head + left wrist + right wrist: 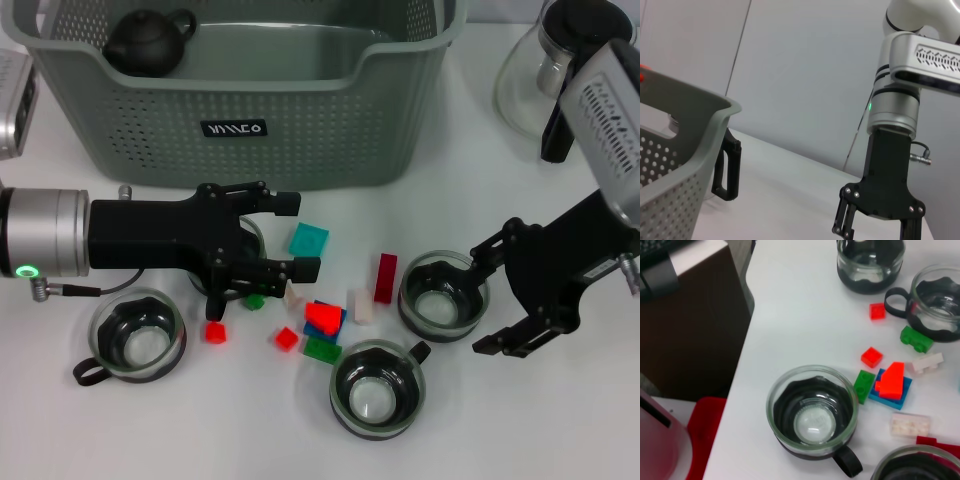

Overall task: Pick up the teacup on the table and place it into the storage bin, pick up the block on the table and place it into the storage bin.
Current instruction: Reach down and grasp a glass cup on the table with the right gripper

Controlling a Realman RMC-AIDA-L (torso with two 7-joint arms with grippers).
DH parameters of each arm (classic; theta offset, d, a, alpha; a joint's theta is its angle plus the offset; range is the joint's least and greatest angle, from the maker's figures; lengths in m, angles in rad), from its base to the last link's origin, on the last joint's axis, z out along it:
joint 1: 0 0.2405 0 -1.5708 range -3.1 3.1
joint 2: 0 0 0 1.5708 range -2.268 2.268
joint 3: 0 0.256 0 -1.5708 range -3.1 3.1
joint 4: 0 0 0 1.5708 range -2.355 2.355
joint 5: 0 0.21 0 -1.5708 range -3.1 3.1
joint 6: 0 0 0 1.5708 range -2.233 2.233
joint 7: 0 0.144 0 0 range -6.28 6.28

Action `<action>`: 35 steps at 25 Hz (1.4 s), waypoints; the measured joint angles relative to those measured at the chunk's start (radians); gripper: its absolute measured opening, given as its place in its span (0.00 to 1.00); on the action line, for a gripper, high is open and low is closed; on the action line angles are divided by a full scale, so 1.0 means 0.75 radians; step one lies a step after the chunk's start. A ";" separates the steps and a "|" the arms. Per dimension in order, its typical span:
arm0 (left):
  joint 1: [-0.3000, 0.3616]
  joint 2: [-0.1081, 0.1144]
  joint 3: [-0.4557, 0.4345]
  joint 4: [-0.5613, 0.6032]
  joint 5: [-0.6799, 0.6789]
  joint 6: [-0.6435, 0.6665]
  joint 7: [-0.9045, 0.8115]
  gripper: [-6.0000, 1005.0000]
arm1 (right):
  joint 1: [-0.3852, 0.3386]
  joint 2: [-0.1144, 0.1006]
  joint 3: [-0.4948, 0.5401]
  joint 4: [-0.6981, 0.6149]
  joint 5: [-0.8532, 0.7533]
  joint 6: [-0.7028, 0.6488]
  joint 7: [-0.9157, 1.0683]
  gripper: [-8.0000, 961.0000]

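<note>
Where the white table (150,430) carries the storage bin (300,120) at twelve o'clock, a black teapot (148,42) sits inside it. Glass teacups ring scattered blocks (322,320) at six o'clock. The left gripper (295,236), jaws spread wide and empty, hovers over one teacup (243,240) at nine. The right gripper (492,292), also wide, reaches toward another teacup (443,296) at three.

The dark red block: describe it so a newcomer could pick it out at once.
Start at the storage bin at the back of the table, then drop to the scatter of small blocks in front of it. At that scatter's right edge, beside a glass teacup, lies the dark red block. It is a long narrow bar, darker than the bright red pieces nearby.
</note>
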 joint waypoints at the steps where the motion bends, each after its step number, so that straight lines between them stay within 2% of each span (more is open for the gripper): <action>1: 0.001 0.000 0.000 0.000 0.000 -0.002 0.000 0.93 | 0.000 0.000 -0.016 0.001 0.000 0.013 0.000 0.76; 23: 0.019 -0.009 -0.002 -0.026 -0.003 -0.040 0.012 0.93 | 0.015 0.003 -0.437 0.027 -0.001 0.283 0.124 0.76; 35: 0.031 -0.008 -0.002 -0.028 -0.003 -0.041 0.026 0.93 | 0.027 0.009 -0.564 0.024 -0.051 0.331 0.213 0.76</action>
